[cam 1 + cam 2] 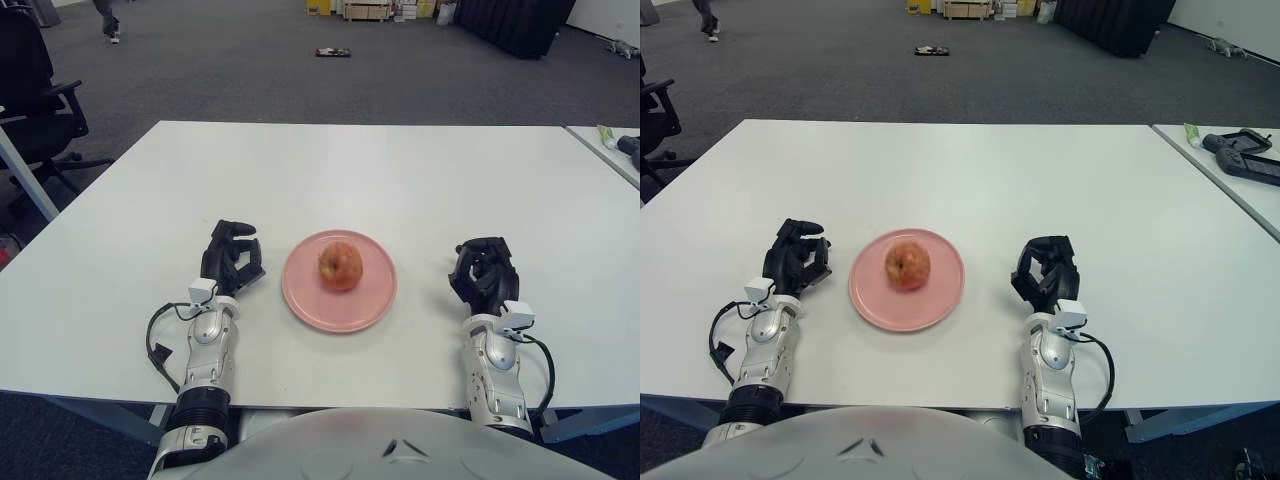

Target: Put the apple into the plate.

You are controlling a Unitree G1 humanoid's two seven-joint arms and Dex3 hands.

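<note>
Hands: your left hand shows low in frame, left of the plate; your right hand shows right of it. Both have curled fingers, holding nothing.
Table: fills mid-frame.
Plate: pink, lower centre.
Apple: already on the plate.
Risk: sweep either hand inward and you'd likely knock the plate, rolling the apple off.

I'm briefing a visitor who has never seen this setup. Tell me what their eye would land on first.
The apple draws the eye first, sitting in the middle of the pink plate near the front edge of the white table. Next come the two dark robot hands on either side of the plate: the left robot hand and the right robot hand, both with curled fingers, holding nothing.
</note>
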